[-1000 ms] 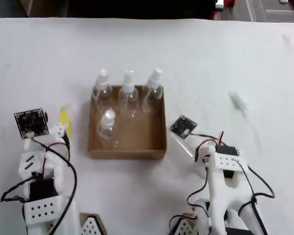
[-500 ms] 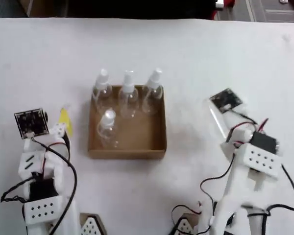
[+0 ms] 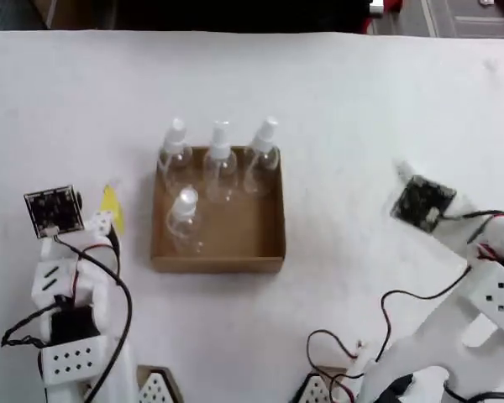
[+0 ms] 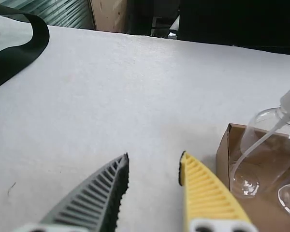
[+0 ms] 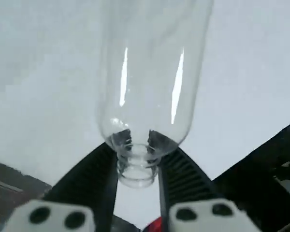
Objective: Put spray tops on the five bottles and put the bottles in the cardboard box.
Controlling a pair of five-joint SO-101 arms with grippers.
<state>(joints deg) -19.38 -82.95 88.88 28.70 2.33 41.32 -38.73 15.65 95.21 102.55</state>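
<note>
A clear bottle [image 5: 150, 72] with no top is held by its neck between the black fingers of my right gripper [image 5: 137, 141], which is shut on it. The right arm [image 3: 487, 290] reaches over the right side of the table, its wrist just short of a loose white spray top [image 3: 401, 170]. The cardboard box [image 3: 279, 220] stands mid-table with several capped bottles [image 3: 220, 164] in it. My left gripper [image 4: 153, 163] is open, with nothing between its grey and yellow fingers, low over the table left of the box [image 4: 223, 150]. One capped bottle [image 4: 268, 145] stands in the box's near corner.
The white table [image 3: 344, 92] has free room behind the box and at its far left. A black band [image 4: 19, 53] lies on the table far off in the left wrist view. The arms' bases [image 3: 155, 388] sit at the near edge.
The right arm has swung from beside the box out to the right, carrying the bottle toward the loose spray top. The left arm has kept still.
</note>
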